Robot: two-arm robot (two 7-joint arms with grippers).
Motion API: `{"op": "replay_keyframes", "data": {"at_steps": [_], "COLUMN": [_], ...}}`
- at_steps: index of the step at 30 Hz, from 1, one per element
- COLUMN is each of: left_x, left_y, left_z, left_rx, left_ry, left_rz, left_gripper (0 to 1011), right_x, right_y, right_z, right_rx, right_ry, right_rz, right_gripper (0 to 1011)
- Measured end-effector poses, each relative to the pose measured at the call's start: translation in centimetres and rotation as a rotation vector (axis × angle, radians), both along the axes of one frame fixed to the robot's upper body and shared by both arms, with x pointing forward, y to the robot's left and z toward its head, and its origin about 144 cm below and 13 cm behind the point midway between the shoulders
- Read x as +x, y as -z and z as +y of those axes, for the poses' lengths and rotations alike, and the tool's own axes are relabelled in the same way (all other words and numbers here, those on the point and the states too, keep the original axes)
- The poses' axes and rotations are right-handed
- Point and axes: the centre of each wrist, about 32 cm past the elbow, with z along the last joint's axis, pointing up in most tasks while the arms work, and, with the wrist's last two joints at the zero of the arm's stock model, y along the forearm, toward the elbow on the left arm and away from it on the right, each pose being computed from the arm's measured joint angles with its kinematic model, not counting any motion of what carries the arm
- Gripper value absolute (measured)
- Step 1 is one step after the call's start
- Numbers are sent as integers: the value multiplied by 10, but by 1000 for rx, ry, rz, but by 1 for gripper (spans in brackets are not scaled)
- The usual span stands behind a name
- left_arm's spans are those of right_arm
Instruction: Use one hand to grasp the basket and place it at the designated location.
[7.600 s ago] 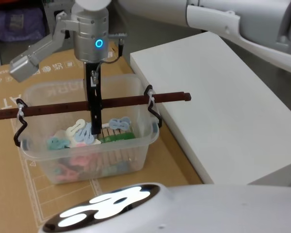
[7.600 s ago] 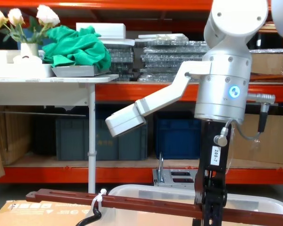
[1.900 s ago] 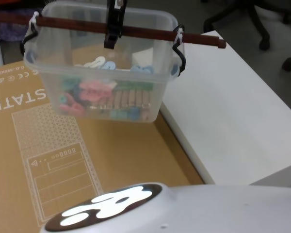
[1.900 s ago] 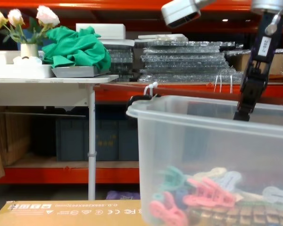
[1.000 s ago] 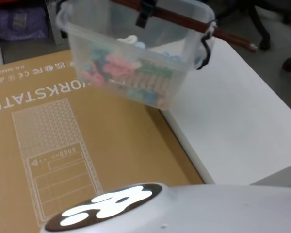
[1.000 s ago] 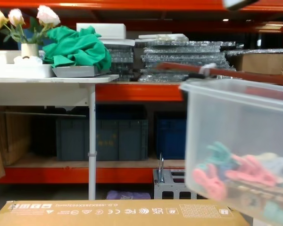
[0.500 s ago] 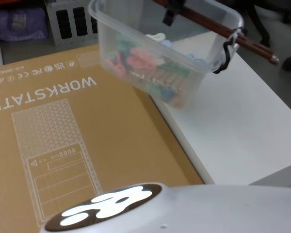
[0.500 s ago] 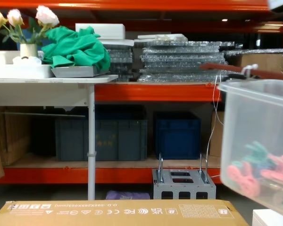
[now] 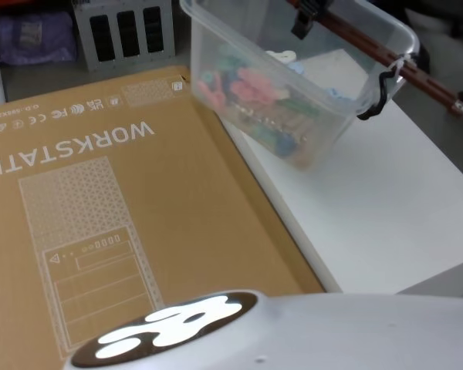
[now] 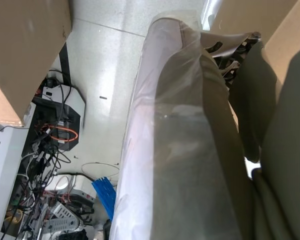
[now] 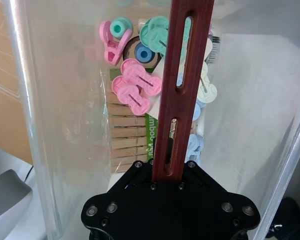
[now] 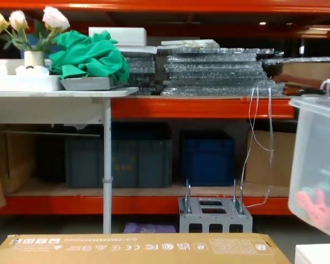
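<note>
The large clear plastic basket point(image 9: 293, 92) hung tilted above the white worktop point(image 9: 370, 208), right of the flat brown cardboard sheet point(image 9: 100, 208), the right gripper point(image 9: 302, 19) clamping its long red-brown bar handle point(image 9: 401, 65).

Clear basket point(image 9: 324, 92) with red-brown handle point(image 11: 182, 80), pink and teal clips point(image 11: 135, 90) inside

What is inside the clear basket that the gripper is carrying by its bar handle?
Inside the basket lie colourful plastic clips, pink, teal and pale blue, over a row of wooden clothespins. The bar handle and the right gripper cover part of the pile.
</note>
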Motion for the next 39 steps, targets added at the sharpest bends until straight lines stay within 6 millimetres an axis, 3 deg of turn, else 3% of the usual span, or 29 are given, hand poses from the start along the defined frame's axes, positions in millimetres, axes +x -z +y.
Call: {"op": "replay_keyframes", "data": {"at_steps": [18, 30, 39], "left_x": [0, 0, 0], "left_y": [0, 0, 0], "left_z": [0, 0, 0], "left_rx": [0, 0, 0], "left_ry": [0, 0, 0], "left_rz": [0, 0, 0], "left_gripper": [0, 0, 0], "right_x": [-11, -21, -24], "right_y": [13, 24, 45], "right_z": [-58, -83, -97], "right_rx": [27, 30, 52], "right_ry": [209, 308, 362], "right_rz": [8, 29, 81], "right_gripper": [1, 1, 1]}}
